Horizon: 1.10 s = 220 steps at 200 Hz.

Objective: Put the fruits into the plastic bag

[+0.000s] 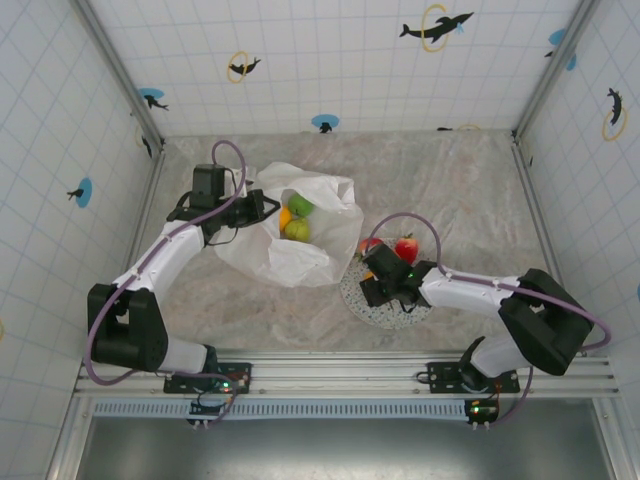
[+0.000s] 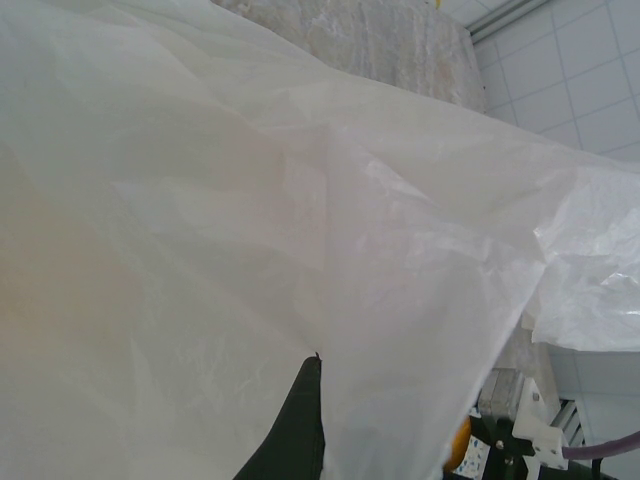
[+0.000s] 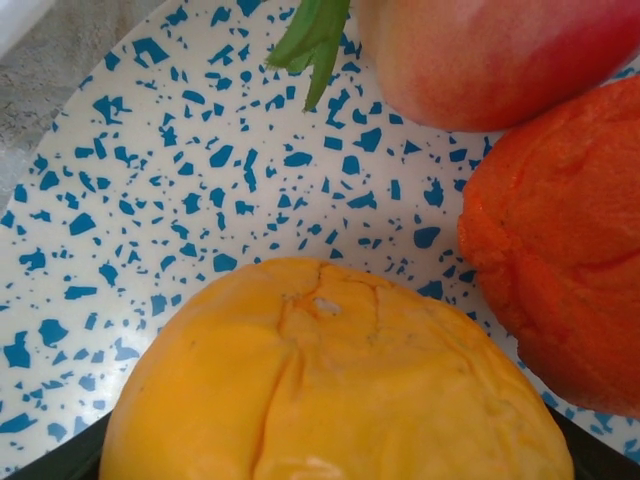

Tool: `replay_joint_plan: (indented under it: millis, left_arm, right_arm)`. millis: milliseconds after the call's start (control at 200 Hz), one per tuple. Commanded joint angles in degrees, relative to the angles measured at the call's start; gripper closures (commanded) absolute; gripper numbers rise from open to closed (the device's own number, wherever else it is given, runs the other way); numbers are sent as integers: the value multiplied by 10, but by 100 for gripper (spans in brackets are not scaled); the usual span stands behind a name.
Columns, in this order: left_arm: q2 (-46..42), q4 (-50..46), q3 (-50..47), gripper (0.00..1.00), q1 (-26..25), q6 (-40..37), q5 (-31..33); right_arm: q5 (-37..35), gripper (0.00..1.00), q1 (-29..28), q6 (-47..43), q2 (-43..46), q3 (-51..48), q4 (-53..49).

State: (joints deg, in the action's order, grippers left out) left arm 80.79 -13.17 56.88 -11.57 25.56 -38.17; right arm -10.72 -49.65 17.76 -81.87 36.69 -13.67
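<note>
Plastic bag (image 1: 295,235) lies centre-left on the tabletop (image 1: 450,170), mouth open; two green fruits (image 1: 298,218) and an orange piece inside. Left gripper (image 1: 262,207) pinches the bag's edge. On the plate (image 3: 150,200), lower right of centre, a yellow fruit (image 3: 330,380), orange fruit (image 3: 560,270) and red apple (image 1: 406,248). Right gripper (image 1: 385,283) sits over the plate at the yellow fruit; it is still open, closing. Step judged: picking the next fruit. Next: secure hold, lift, carry left to the bag mouth.
</note>
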Motion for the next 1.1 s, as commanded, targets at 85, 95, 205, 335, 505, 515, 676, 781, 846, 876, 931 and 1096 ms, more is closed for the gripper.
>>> replay_joint_plan:
  millis: [85,95,205,335,505,515,676,781,846,876,931,1096]
  left_arm:
    - [6,1,-5,100,-2,-7,-9]
    - [6,1,-5,100,-1,-7,-9]
    - [5,0,-5,100,-2,-8,-10]
    - [5,2,-5,100,-2,-7,-11]
    - [3,2,-5,100,-2,-4,-13]
    - [3,1,-5,100,-2,-4,-13]
    - [2,-1,-5,100,-2,-3,-16]
    - [2,-3,-5,100,-3,-4,-21]
    - [2,-3,-5,100,-3,-5,-23]
    - [2,-3,-5,100,-3,-4,-23]
    - [2,-3,-5,100,-3,-4,-25]
    - [5,2,-5,100,-6,-2,-30]
  right_arm:
    - [4,40,-3,3,41,2,-13]
    - [6,41,-3,3,44,1,-15]
    - [20,44,-3,0,100,5,-29]
    - [52,45,-4,-12,160,14,17]
    - [57,46,-3,-51,143,50,79]
    - [55,46,-3,-57,138,55,80]
    - [45,47,2,-105,52,109,128]
    - [44,48,12,-112,-7,141,169]
    - [48,48,16,-113,-42,159,200]
    - [52,48,15,-114,-58,167,210]
    - [57,48,15,-114,-88,183,223]
    - [91,48,10,-108,-159,231,242]
